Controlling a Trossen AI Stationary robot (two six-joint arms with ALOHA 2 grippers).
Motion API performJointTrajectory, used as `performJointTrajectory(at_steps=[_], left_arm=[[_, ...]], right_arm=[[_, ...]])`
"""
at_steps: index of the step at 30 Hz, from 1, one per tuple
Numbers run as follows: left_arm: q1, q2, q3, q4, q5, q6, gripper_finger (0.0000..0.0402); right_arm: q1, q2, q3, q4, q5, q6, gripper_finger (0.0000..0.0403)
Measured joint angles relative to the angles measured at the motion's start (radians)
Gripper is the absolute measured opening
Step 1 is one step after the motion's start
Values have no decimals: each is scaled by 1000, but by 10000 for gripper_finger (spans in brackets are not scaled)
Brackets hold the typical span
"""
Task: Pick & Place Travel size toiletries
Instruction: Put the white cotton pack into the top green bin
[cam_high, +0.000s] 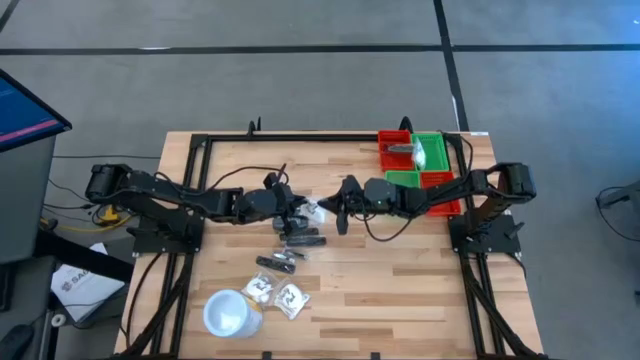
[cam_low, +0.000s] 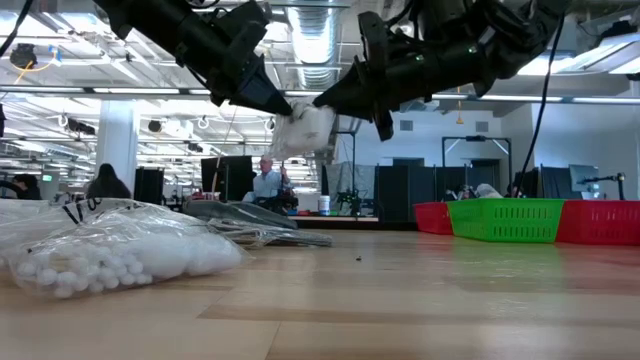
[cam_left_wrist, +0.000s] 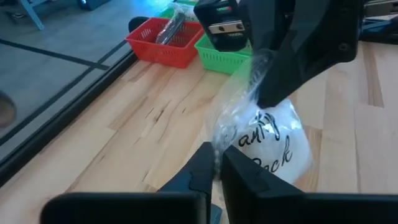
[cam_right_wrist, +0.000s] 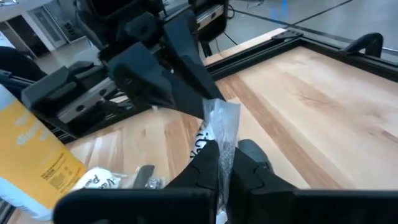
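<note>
Near the middle of the high view, the left gripper (cam_high: 303, 210) and the right gripper (cam_high: 337, 208) meet over the wooden table (cam_high: 400, 290), both pinching the same clear sachet (cam_high: 318, 209) with white contents. In the low view the sachet (cam_low: 305, 128) hangs in the air at upper centre, well above the tabletop, between the two dark arms. The left wrist view shows the left gripper (cam_left_wrist: 217, 163) with its jaws nearly closed on one crinkled edge of the sachet (cam_left_wrist: 273, 140), while the right arm's fingers clamp its far end. In the right wrist view the right gripper (cam_right_wrist: 227, 155) is closed to a thin gap on the plastic edge of the sachet (cam_right_wrist: 221, 127). Dark tubes (cam_high: 302, 238) lie just below centre of the high view, with more sachets (cam_high: 278, 294) lower down beside a white tub (cam_high: 229, 312) at lower left. Red and green baskets (cam_high: 420, 165) sit at the upper right of the table, holding a dark tube and a sachet
</note>
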Motion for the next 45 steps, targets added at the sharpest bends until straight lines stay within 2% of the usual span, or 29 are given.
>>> performJointTrajectory(at_steps=[11, 16, 19, 23, 28, 35, 38, 45], left_arm=[[0, -19, 0, -1, 3, 14, 115], [0, -78, -16, -12, 4, 20, 146], [-1, -118, -49, -19, 3, -7, 155], [-18, -155, -78, -8, -1, -36, 159], [-53, -172, -110, -1, 3, -62, 156], [-67, -175, -115, 24, 3, -61, 155], [-57, -175, -115, 70, 1, -60, 155], [-62, -175, -114, 107, 0, -59, 154]], right_arm=[[-8, -17, 0, -35, 0, -26, 0], [-13, -81, -2, -120, 33, -60, 0], [-17, -152, -1, -183, 92, -106, 0], [-29, -260, -5, -349, 225, -145, 0], [-45, -390, -7, -604, 473, -153, 0], [-68, -481, -7, -908, 883, 24, 0], [-97, -489, -7, -1018, 971, 117, 0], [-191, -482, -7, -1259, 1095, 311, 0]])
